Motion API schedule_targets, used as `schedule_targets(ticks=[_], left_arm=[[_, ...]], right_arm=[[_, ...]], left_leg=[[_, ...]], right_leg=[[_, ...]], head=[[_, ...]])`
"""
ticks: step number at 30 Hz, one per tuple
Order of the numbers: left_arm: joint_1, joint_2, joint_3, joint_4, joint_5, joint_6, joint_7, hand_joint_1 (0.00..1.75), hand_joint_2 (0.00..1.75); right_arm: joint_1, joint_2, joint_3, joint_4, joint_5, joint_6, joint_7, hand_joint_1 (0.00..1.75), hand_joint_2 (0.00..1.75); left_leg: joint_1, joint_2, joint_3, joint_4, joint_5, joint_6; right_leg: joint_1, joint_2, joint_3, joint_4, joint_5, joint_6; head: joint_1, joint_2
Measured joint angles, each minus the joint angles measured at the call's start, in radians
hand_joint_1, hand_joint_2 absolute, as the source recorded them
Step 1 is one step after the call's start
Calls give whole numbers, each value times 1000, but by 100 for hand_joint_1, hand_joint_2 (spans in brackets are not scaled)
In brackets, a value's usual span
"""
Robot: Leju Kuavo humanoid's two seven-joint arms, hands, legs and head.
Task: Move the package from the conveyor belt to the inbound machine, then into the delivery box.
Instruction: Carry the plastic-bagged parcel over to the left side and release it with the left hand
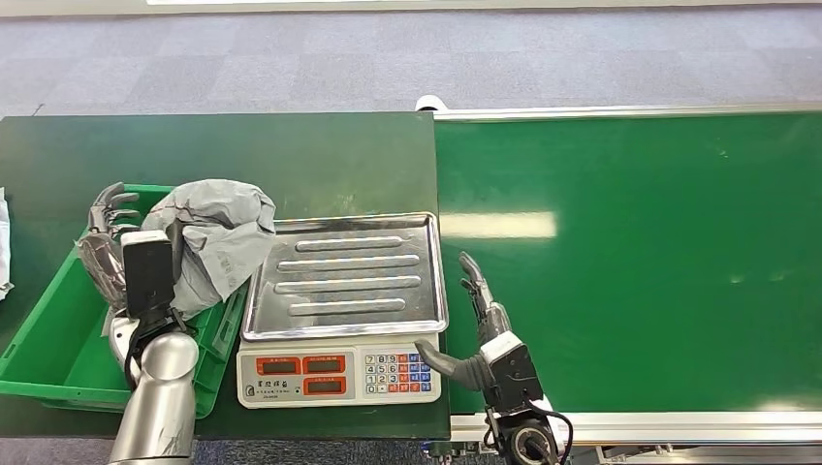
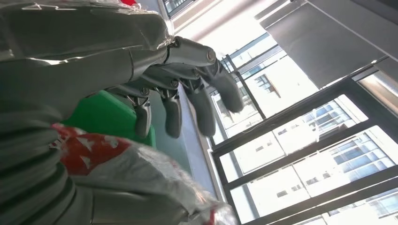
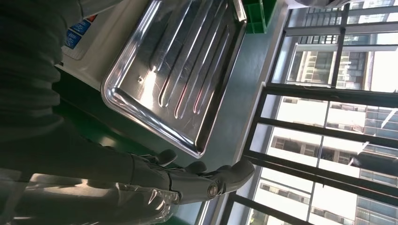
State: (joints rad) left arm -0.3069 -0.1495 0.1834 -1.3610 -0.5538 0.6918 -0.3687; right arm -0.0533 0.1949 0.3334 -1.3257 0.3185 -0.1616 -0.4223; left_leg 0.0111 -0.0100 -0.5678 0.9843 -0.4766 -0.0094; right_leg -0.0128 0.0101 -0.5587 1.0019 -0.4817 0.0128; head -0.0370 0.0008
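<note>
**Package released at the green bin, left hand open**

Nearest the robot, the left hand (image 1: 114, 254) is open beside the grey package (image 1: 218, 237) at the green bin (image 1: 44, 339), which sits on the dark table (image 1: 320, 160) at the left. In the left wrist view the fingers (image 2: 202, 101) are open, clear of the crumpled plastic, and a red-printed patch of the bag lies against the palm side. The package hangs partly over the bin's right wall, with its edge near the scale (image 1: 339, 373) and that machine's steel tray (image 1: 344, 276).

The right hand (image 1: 480, 325) is empty, its fingers straight and apart, resting beside the tray at the near edge of the conveyor belt (image 1: 630, 252).

Judging from this, the weighing step looks finished and the drop is already done. The risk lies in where the bag hangs: it could catch on the bin wall and slump back toward the tray, or slide out onto the table. The soft, slippery plastic could also cling to the fingers and fall late or crooked.
</note>
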Motion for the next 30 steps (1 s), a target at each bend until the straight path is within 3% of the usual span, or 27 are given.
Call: schedule_targets(ticks=[9, 15, 23, 30], left_arm=[[28, -26, 19, -69, 159, 2, -107, 0, 175], [73, -34, -13, -172, 322, -17, -237, 0, 175], [165, -11, -204, -347, 462, -276, -262, 0, 175], [266, 0, -331, -417, 477, -438, -289, 0, 175]], right_arm=[[0, 0, 1, 11, -7, 18, 6, 0, 175], [-3, -3, 6, 19, -14, 25, 9, 0, 175], [-22, -25, 6, -3, -14, 25, -11, 0, 175], [-49, -58, -24, -172, 75, 6, -38, 0, 175]], left_leg=[[0, 0, 0, 0, 0, 0], [0, 0, 0, 0, 0, 0], [0, 0, 0, 0, 0, 0], [0, 0, 0, 0, 0, 0]], right_leg=[[0, 0, 0, 0, 0, 0], [0, 0, 0, 0, 0, 0], [0, 0, 0, 0, 0, 0], [0, 0, 0, 0, 0, 0]], head=[[0, 0], [0, 0], [0, 0], [0, 0]])
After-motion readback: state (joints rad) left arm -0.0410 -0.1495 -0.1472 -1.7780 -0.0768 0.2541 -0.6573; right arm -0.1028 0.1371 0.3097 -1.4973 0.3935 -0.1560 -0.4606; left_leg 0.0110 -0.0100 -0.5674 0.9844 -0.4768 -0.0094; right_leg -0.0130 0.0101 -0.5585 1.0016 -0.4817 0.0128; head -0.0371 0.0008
